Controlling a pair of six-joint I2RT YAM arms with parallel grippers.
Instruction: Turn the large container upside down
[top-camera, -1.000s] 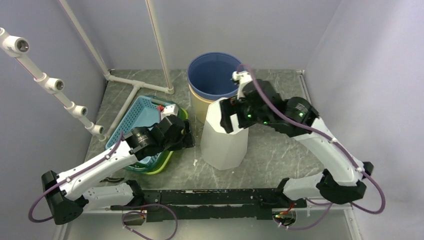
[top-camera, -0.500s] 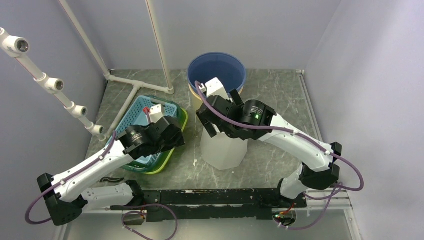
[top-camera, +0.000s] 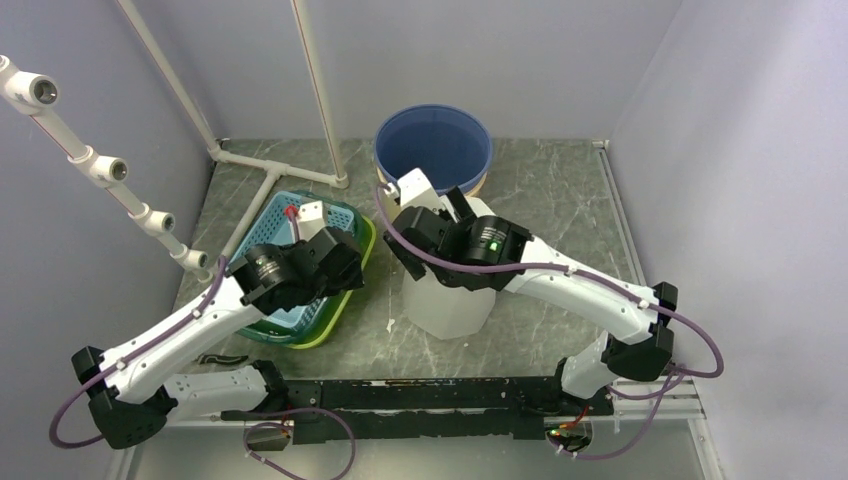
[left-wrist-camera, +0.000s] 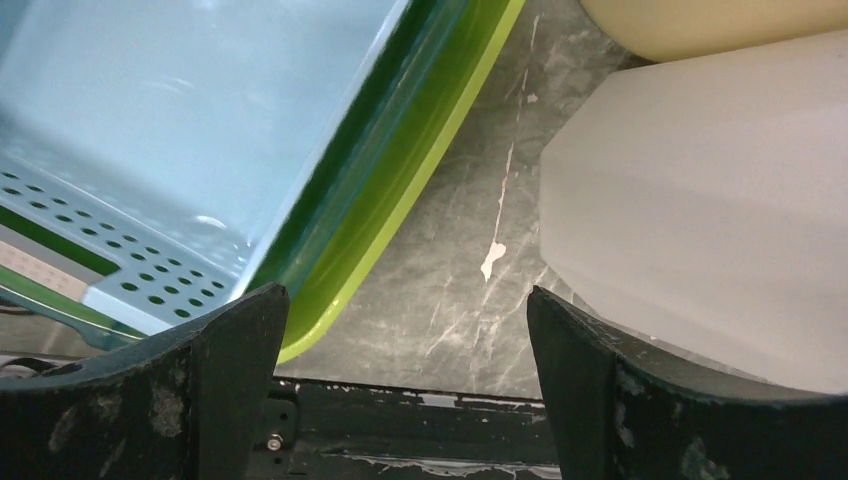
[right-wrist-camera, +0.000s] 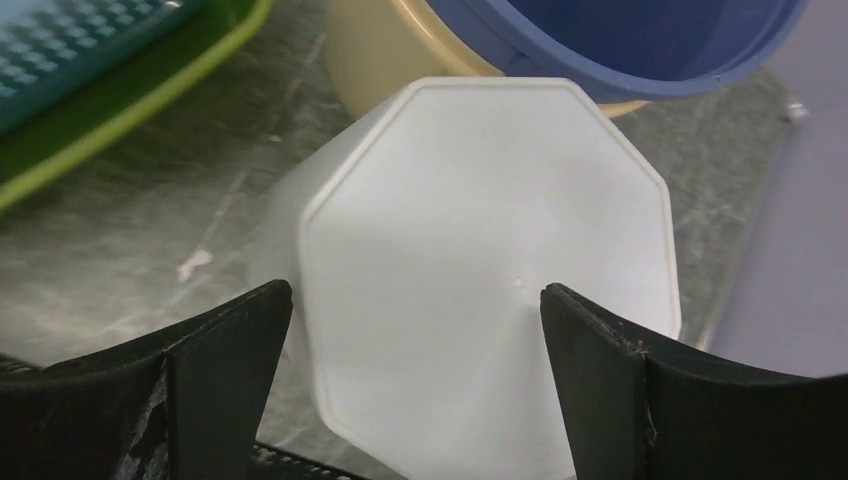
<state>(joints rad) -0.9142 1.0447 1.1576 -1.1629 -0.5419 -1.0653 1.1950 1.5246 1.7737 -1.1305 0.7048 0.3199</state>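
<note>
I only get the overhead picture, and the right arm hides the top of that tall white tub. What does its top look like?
Observer: On the right wrist camera, the white container shows a flat, closed, eight-sided face upward; no opening is visible.
Operator: Is the claw pinching it?
Observer: No. The right gripper is open, its fingers wide apart above that face.
Operator: And the other claw?
Observer: The left gripper is open and empty too. Its camera looks down on the table between the green tray and the container.
</note>
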